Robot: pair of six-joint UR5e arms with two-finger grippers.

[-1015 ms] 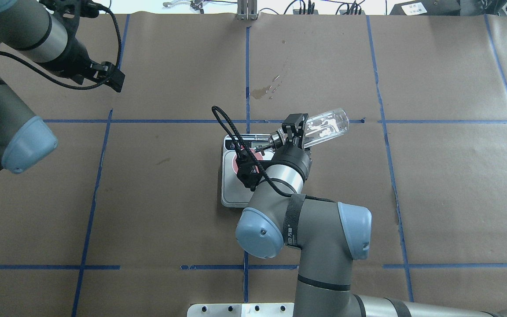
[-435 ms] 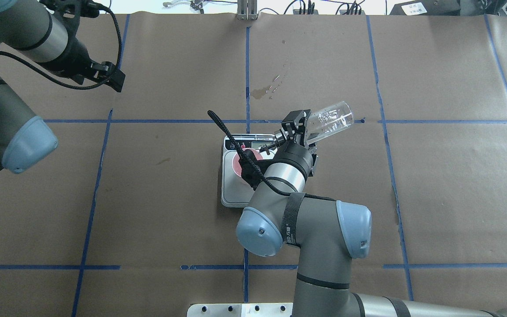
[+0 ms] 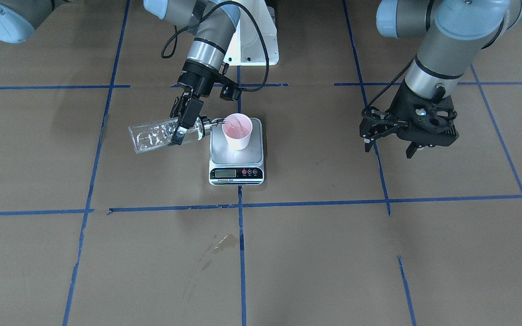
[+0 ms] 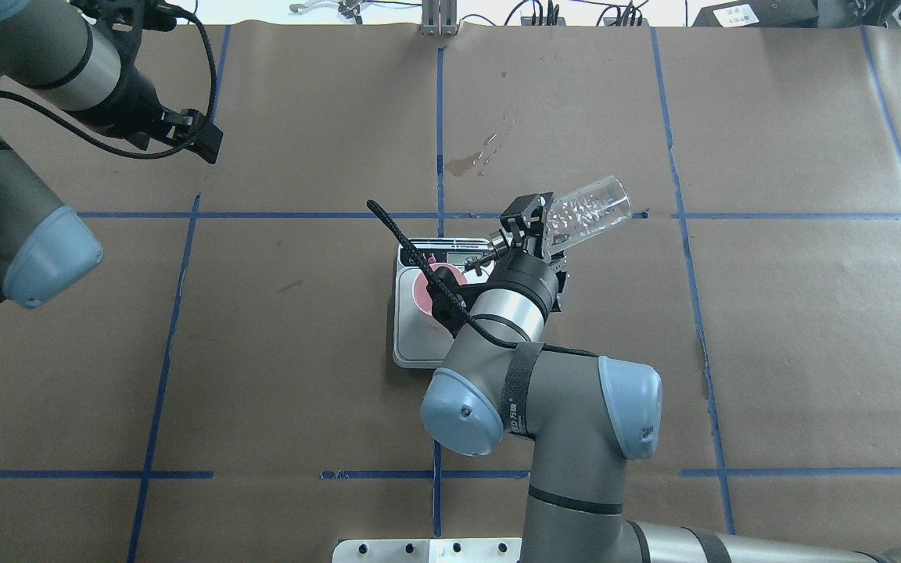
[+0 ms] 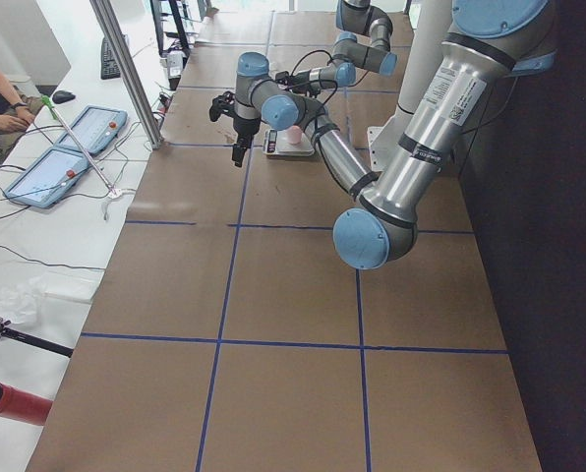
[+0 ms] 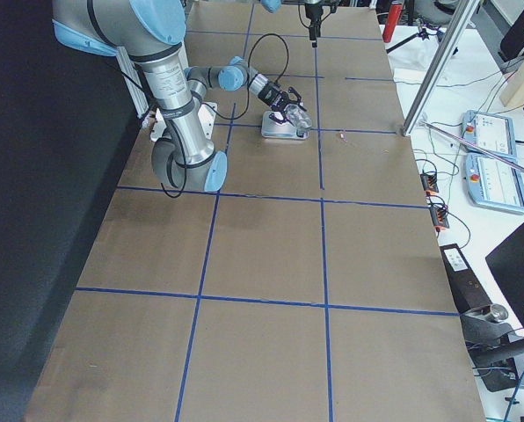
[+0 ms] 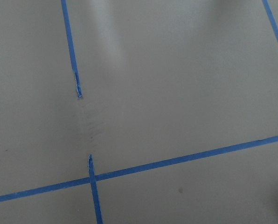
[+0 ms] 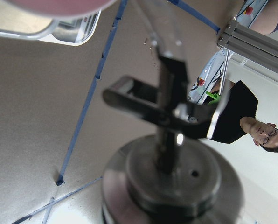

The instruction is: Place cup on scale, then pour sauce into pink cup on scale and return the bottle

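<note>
Fingers (image 3: 184, 118) of the right gripper (image 3: 179, 135) clamp the tipped glass bottle (image 3: 154, 136), its spout at the rim of the pink cup (image 3: 237, 132) standing on the scale (image 3: 236, 158). The left gripper (image 3: 389, 147) hangs spread and empty, well apart. Overhead, the bottle's base juts out over the worktop (image 4: 263, 352). Pouring looks underway; returning the bottle remains.

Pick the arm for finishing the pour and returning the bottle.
Right. The right gripper grips the tilted bottle, spout at the rim of the cup on the scale. The left gripper hangs open and empty, far off.
</note>
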